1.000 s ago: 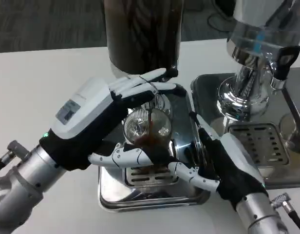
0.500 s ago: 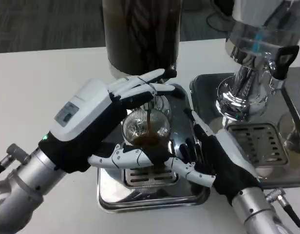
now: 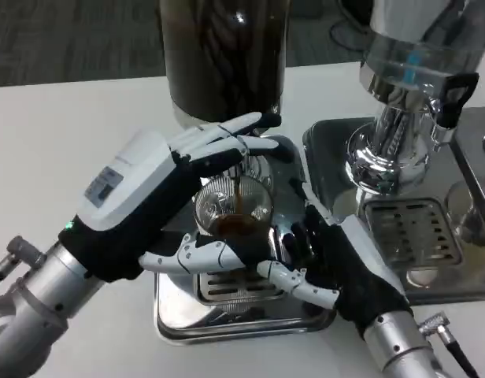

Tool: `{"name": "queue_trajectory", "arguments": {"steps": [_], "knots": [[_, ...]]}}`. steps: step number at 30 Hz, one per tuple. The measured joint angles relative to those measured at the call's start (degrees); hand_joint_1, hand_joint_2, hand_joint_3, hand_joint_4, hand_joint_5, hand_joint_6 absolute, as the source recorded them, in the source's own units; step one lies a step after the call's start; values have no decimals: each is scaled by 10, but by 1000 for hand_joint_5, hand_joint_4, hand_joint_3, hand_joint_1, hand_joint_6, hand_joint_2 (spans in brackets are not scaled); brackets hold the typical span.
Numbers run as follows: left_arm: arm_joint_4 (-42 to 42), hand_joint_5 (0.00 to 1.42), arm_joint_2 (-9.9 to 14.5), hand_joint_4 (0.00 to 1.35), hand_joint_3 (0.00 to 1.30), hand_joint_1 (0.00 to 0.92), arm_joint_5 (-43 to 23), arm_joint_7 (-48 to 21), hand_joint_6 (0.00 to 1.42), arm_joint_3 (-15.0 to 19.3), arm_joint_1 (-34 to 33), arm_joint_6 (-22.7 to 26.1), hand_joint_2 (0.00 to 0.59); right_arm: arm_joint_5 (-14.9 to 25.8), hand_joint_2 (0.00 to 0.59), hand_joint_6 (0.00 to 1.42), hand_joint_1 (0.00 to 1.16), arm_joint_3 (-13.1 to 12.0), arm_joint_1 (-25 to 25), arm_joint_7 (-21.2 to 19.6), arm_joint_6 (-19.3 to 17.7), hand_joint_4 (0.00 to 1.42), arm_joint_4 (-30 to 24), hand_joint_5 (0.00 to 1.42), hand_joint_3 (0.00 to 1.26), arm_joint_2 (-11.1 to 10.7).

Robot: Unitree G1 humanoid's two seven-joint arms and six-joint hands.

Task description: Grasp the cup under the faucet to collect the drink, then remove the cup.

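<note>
While the left hand [image 3: 160, 197] wraps around the one glass cup [image 3: 233, 209], its upper fingers are at the tap above the cup and its thumb is in front of the cup. Dark drink falls in a thin stream [image 3: 239, 187] into the cup, which stands on the drip tray [image 3: 227, 315]. Right hand [image 3: 337, 260] rests beside the cup with fingers spread, holding nothing. Two dispensers stand on the white bench [image 3: 61, 126]: a dark one [image 3: 223, 55] and a chrome one [image 3: 400, 118].

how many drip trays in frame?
2. One steel drip tray under the cup and both robot hands, below the dark dispenser. A second drip tray at right, under the chrome dispenser; it runs past the frame's edge.
</note>
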Motion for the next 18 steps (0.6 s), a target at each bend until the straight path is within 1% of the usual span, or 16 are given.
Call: {"name": "queue_trajectory", "arguments": {"steps": [10, 13, 14, 16, 18], "knots": [[-10, 307, 1, 153, 376, 0, 15, 13, 239, 4, 7, 5, 148, 0, 180, 70, 488, -1, -5, -4, -4, 0, 2, 0, 0, 2], [-11, 271, 1, 109, 341, 0, 16, 23, 202, 8, 13, 5, 149, 0, 180, 74, 487, -1, -5, -5, -5, 0, 2, 0, 0, 2], [-11, 243, 1, 74, 313, 0, 16, 25, 179, 11, 14, 5, 149, -1, 180, 75, 487, -1, -5, -6, -5, 0, 2, 0, 0, 2], [-11, 207, 0, 40, 284, 0, 19, 35, 129, 18, 21, 5, 149, -1, 180, 77, 487, -1, -5, -7, -6, 0, 2, 0, 0, 2], [-10, 195, 0, 19, 277, 0, 22, 46, 109, 28, 29, 12, 150, -1, 180, 78, 487, -1, -5, -7, -7, 0, 2, 0, 0, 1]]}}
